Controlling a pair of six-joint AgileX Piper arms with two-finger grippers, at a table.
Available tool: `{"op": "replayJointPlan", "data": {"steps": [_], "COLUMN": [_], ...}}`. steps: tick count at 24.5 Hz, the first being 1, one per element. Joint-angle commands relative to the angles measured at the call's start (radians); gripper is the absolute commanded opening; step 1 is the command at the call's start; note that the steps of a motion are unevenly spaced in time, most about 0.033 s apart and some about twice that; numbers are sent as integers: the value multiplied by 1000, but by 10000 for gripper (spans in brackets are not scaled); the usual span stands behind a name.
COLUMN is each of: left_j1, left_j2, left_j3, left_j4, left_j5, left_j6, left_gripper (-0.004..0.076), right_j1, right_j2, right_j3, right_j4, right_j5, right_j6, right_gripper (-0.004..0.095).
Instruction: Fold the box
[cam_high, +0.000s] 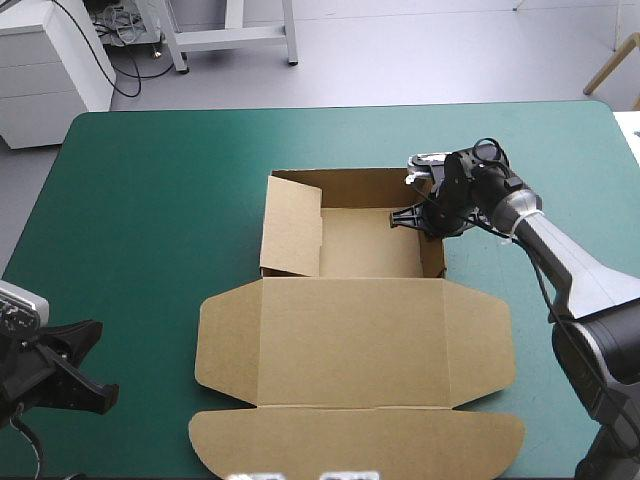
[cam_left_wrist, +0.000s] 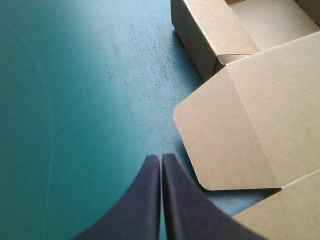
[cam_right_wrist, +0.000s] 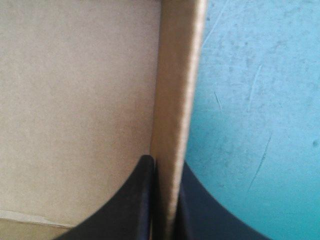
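My right claw (cam_right_wrist: 165, 160) is clamped on the right wall (cam_right_wrist: 175, 75) of the box (cam_high: 350, 340). My left claw (cam_left_wrist: 161, 160) is pressed together and empty near the bench's (cam_high: 150, 180) near-left corner. The brown box sits mid-bench, far walls raised, lid flat toward the near edge. I judge the board light and stiff, bending only at creases, so wall edges are the place to grip.

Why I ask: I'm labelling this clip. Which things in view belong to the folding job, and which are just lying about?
In the job:
- box, an open tray with its lid flat
- right gripper, shut on the box's right wall

Not in use:
- left gripper, shut, apart from the box
- teal-green cover under it all
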Motion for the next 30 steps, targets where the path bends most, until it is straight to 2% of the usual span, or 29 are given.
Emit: {"op": "replayJointPlan", "data": {"steps": [1, 3, 8, 10, 11, 17, 21, 23, 26, 28, 30], "left_j1": [-3, -3, -3, -3, -3, -3, -3, -3, -3, -3, -3], "left_j2": [7, 7, 7, 7, 7, 7, 7, 7, 7, 7, 7], "left_j3": [-21, -21, -21, -21, -21, -21, -21, -21, -21, -21, -21], "left_j4": [2, -8, 3, 3, 3, 3, 12, 12, 12, 14, 19], "left_j5": [43, 43, 43, 43, 43, 43, 43, 43, 43, 41, 41], "left_j6": [1, 1, 1, 1, 1, 1, 1, 1, 1, 1, 1], "left_gripper": [-10, -10, -10, -10, -10, -10, -10, -10, -10, -10, -10], "right_j1": [-5, -5, -99, -207, -296, -600, -739, -763, -787, -799, -805], "right_j2": [-51, -51, -53, -53, -53, -31, 32, 48, 65, 68, 68], "right_j3": [-31, -46, -186, -260, -297, -316, -316, -316, -317, -318, -318], "right_j4": [8, -6, -12, -52, -83, -84, -86, -86, -80, -74, -69], "right_j5": [-14, -12, 2, 16, 11, -34, -57, -66, -68, -76, -94], "right_j6": [-17, -17, -41, -63, -68, -121, -139, -147, -171, -173, -198], "right_gripper": [-19, -19, -19, -19, -19, -19, -19, -3, 78, 188, 361]}}
